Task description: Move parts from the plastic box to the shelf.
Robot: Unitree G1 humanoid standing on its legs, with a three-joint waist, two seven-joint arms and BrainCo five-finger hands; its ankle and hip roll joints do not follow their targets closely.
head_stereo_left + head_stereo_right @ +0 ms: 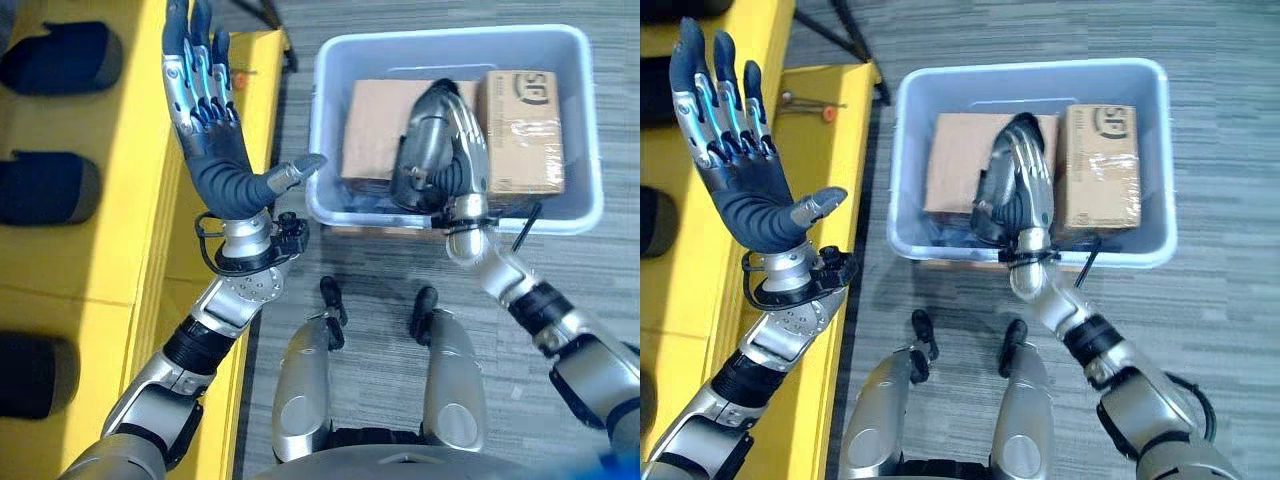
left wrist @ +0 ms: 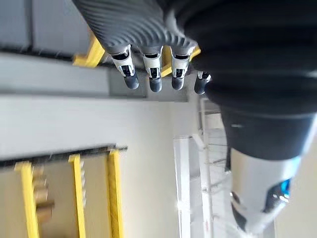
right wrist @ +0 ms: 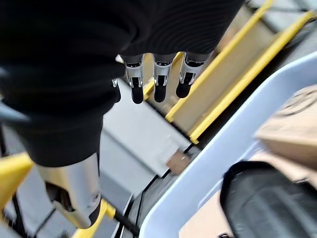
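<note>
Right hand (image 1: 440,150) hides box's (image 1: 455,45) parts

Dark printed logo on top of the right cardboard box (image 1: 520,130) in the plastic box (image 1: 330,120), lettering reads 'SF'

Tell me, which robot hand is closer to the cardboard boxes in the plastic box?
The right. The right hand is above the plastic box, over the black part in it. The left hand is raised, fingers straight, over the yellow shelf, outside the box.
</note>
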